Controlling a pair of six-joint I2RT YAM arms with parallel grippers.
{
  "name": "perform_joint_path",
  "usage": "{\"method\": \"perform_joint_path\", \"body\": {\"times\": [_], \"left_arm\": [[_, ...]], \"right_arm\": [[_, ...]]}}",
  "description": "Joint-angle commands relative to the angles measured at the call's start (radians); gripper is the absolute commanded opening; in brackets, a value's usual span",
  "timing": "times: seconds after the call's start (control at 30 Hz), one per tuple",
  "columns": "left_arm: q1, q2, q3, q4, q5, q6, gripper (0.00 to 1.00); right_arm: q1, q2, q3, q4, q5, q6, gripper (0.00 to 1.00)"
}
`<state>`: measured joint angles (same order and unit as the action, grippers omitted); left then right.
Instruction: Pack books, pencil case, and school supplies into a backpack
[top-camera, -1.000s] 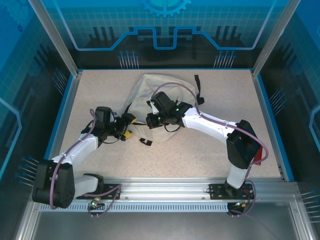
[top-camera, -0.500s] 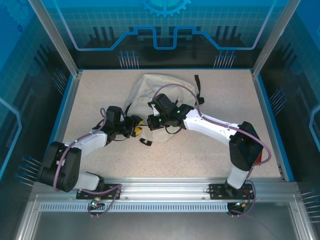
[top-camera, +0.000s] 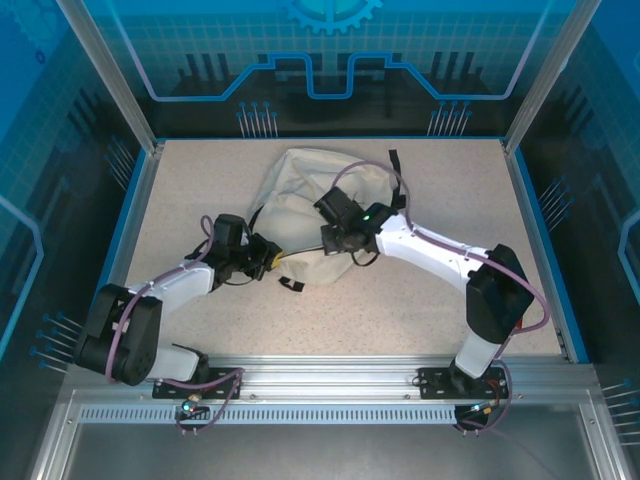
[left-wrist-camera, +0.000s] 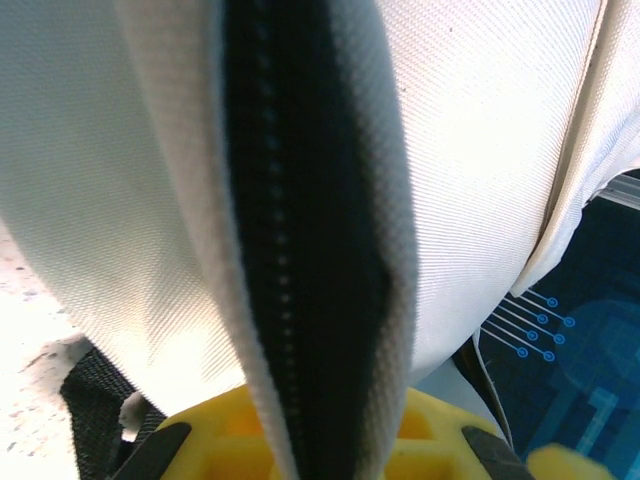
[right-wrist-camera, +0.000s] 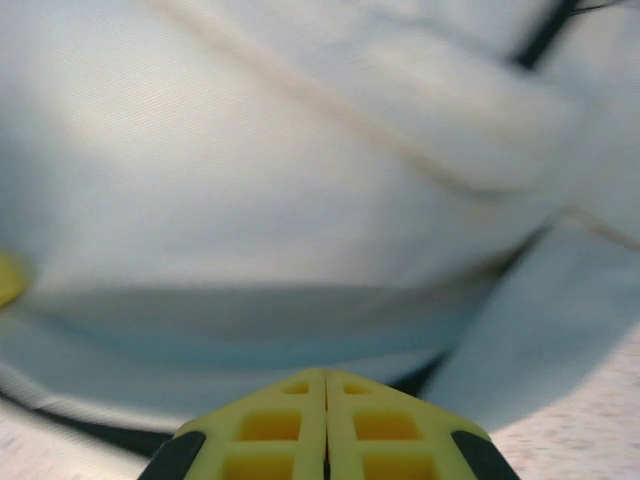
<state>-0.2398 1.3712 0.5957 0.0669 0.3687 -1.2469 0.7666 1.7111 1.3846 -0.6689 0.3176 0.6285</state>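
The cream backpack (top-camera: 300, 185) lies slumped at the middle back of the table. My left gripper (top-camera: 266, 257) is at its near left edge, shut on the backpack's dark zipper edge (left-wrist-camera: 300, 250), which runs up between the yellow fingers (left-wrist-camera: 430, 445). My right gripper (top-camera: 328, 243) hovers low over the backpack's near side. Its jaws (right-wrist-camera: 325, 385) are pressed together with nothing showing between them, and cream fabric (right-wrist-camera: 250, 180) lies just ahead. Apart from a bit of a red item at the table's right edge, the books, pencil case and school supplies are out of view.
A black strap end (top-camera: 292, 284) lies on the speckled table (top-camera: 420, 300) just in front of the backpack. Another black strap (top-camera: 394, 165) trails off behind it to the right. Blue-edged walls enclose the table on three sides.
My left gripper has moved right to the backpack and closed on its zipper edge. The right arm has shifted right and back across the backpack, still shut.
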Motion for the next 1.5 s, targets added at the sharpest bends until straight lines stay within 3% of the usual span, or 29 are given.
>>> {"method": "perform_joint_path", "body": {"times": [0.0, 0.27, 0.57, 0.63, 0.7, 0.83, 1.03, 1.2, 1.33, 1.47], "left_arm": [[0.036, -0.049, -0.017, -0.124, -0.082, 0.075, 0.00], [0.092, -0.081, 0.006, -0.197, -0.056, 0.159, 0.00], [0.208, -0.048, 0.152, -0.379, -0.060, 0.373, 0.00], [0.229, -0.047, 0.166, -0.400, -0.065, 0.392, 0.07], [0.234, -0.054, 0.171, -0.409, -0.063, 0.394, 0.22], [0.231, -0.087, 0.136, -0.395, 0.004, 0.345, 0.47], [0.177, -0.155, 0.068, -0.348, 0.086, 0.252, 0.68], [0.091, -0.145, 0.043, -0.252, 0.128, 0.163, 0.72], [0.037, -0.104, 0.035, -0.202, 0.097, 0.136, 0.72], [0.012, -0.060, 0.021, -0.167, 0.079, 0.118, 0.62]], "right_arm": [[-0.094, -0.019, -0.005, -0.078, 0.103, -0.001, 0.00], [-0.161, 0.028, 0.022, -0.034, 0.057, -0.069, 0.00], [-0.067, 0.031, -0.033, 0.168, -0.440, -0.198, 0.00], [-0.046, 0.044, -0.039, 0.207, -0.502, -0.177, 0.00], [-0.028, 0.066, -0.038, 0.240, -0.552, -0.160, 0.00], [-0.003, 0.108, -0.028, 0.276, -0.584, -0.131, 0.00], [0.005, 0.134, -0.032, 0.296, -0.602, -0.112, 0.00], [0.012, 0.142, -0.063, 0.319, -0.617, -0.092, 0.00], [0.023, 0.153, -0.092, 0.345, -0.628, -0.071, 0.00], [0.028, 0.156, -0.104, 0.346, -0.612, -0.059, 0.00]]}}
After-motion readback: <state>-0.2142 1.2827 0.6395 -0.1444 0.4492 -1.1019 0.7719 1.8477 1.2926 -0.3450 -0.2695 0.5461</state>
